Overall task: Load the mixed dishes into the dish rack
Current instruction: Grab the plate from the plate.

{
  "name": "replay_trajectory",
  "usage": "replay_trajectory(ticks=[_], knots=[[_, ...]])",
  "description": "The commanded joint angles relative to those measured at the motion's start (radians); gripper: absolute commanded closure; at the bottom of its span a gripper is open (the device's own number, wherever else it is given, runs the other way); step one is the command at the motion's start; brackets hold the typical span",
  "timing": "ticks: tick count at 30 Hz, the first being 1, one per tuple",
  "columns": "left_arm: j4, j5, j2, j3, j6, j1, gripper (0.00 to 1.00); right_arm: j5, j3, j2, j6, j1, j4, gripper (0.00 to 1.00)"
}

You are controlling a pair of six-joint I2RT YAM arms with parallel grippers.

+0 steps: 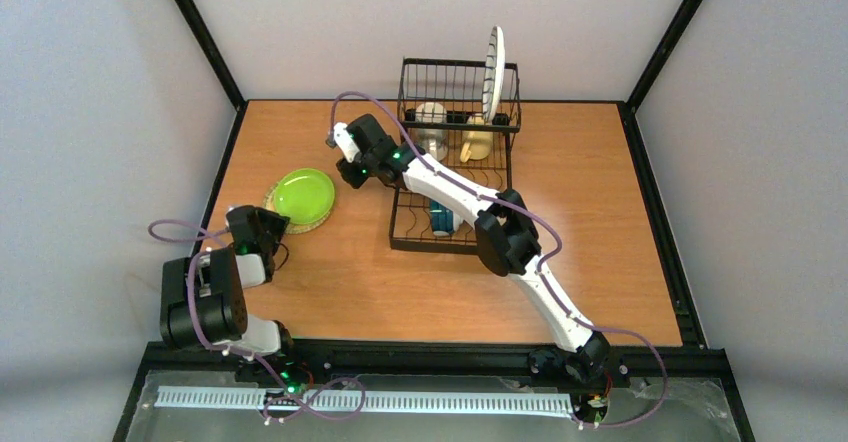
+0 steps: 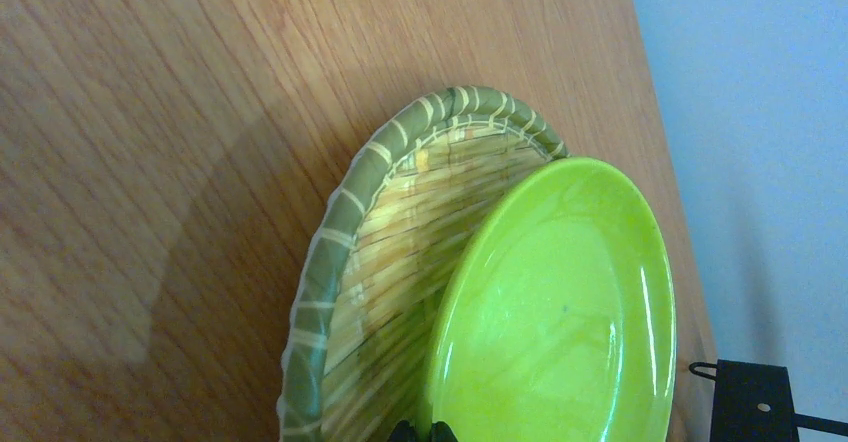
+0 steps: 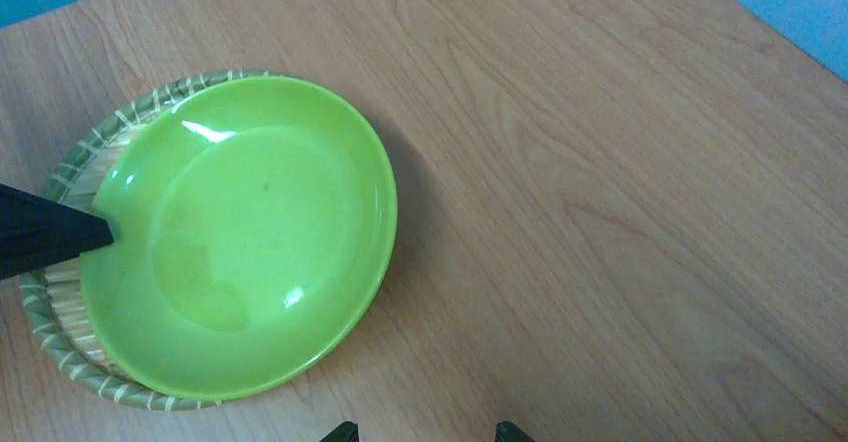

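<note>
The lime-green plate (image 1: 303,195) (image 2: 560,312) (image 3: 240,232) rests tilted on the tan woven plate (image 2: 400,232) (image 3: 60,332) at the table's left. My left gripper (image 1: 272,226) (image 2: 420,432) is shut on the green plate's near rim. One of its fingers (image 3: 50,234) shows black at the rim in the right wrist view. My right gripper (image 1: 345,157) (image 3: 420,432) hangs open over bare wood just right of the plates. The dish rack (image 1: 400,224) holds a striped plate (image 1: 493,72) upright, a cream mug (image 1: 432,117), a yellow mug (image 1: 477,140) and a teal-and-white cup (image 1: 441,220).
The right arm (image 1: 500,232) stretches across the rack's middle. Black frame posts and rails edge the wooden table (image 1: 400,292). Part of the right gripper shows at the lower right of the left wrist view.
</note>
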Motion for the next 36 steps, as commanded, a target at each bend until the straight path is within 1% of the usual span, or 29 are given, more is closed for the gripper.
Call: replay_trajectory(ticks=[1, 15, 20, 30, 34, 36], knots=[[0.023, -0.001, -0.030, -0.015, 0.007, -0.005, 1.00, 0.011, -0.019, -0.018, -0.002, 0.009, 0.007, 0.21], [-0.039, 0.002, -0.178, -0.002, 0.005, -0.005, 1.00, 0.012, -0.015, -0.081, 0.014, 0.021, 0.007, 0.21], [-0.061, 0.026, -0.230, -0.001, 0.007, -0.005, 1.00, -0.026, -0.014, -0.117, 0.042, 0.024, 0.007, 0.21], [-0.047, 0.133, -0.343, -0.021, 0.008, -0.005, 1.00, -0.145, -0.022, -0.172, 0.099, 0.025, 0.001, 0.20], [-0.061, 0.192, -0.405, -0.012, 0.021, -0.004, 1.00, -0.161, -0.053, -0.203, 0.100, 0.026, 0.015, 0.20], [-0.078, 0.214, -0.442, -0.008, 0.028, -0.005, 1.00, -0.158, -0.078, -0.228, 0.128, 0.026, 0.027, 0.18]])
